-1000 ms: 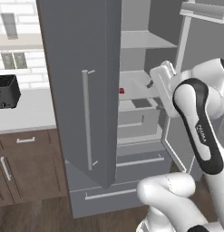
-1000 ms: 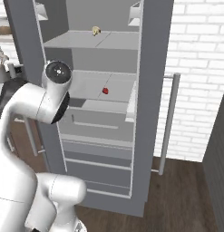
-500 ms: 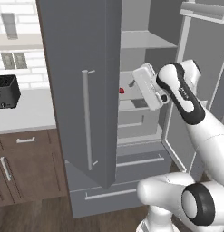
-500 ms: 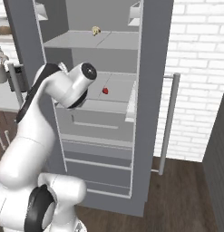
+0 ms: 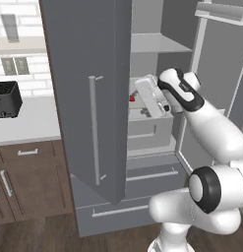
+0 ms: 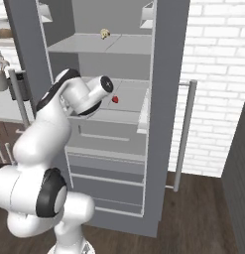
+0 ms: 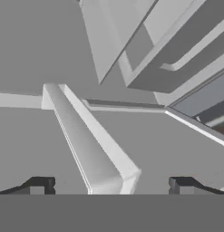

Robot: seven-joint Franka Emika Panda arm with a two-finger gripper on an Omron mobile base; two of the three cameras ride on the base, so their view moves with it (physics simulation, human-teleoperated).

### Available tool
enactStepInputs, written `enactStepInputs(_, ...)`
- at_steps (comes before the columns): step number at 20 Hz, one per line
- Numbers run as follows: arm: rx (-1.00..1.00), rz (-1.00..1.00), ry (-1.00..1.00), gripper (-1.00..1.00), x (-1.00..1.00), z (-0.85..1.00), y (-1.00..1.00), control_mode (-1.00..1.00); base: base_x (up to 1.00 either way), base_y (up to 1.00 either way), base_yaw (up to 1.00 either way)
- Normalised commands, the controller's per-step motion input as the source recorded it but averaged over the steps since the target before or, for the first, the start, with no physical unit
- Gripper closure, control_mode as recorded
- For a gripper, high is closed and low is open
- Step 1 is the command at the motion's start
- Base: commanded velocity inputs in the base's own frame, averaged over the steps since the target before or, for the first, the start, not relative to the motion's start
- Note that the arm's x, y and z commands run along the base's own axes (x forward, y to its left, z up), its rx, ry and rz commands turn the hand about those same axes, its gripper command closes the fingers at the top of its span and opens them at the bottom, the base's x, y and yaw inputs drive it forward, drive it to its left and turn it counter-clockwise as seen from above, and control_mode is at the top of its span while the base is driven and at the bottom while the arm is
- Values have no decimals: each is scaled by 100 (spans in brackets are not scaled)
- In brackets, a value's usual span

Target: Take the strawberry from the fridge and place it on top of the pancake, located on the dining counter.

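Arm bent at centre right of the left base view, hand reaching left. Gripper [image 7: 111, 186] with jaws spread wide, tips at the hand view's lower corners.

Left base view peers past the open door into the fridge [image 5: 142, 128]; right base view faces the same shelves head-on from the other side. Hand view sits tight against pale shelf edges.

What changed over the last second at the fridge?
The arm swung its hand leftward into the open fridge, bringing the gripper, open and empty, nearer the strawberry. The strawberry stayed on its shelf; the doors stayed open.
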Motion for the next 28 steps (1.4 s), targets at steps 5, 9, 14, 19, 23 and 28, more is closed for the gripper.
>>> enactStepInputs(5,0,2,-10,-100,35,-23,48,-100,0,0,0)
enactStepInputs(9,1,3,-2,-100,10,-9,37,-100,0,0,0)
enactStepInputs(14,6,2,0,-100,-4,-9,35,-100,0,0,0)
enactStepInputs(19,6,5,4,-100,-15,-10,66,-100,0,0,0)
enactStepInputs(23,2,3,5,-100,-19,-5,90,-100,0,0,0)
enactStepInputs(28,1,0,9,-100,-18,0,98,-100,0,0,0)
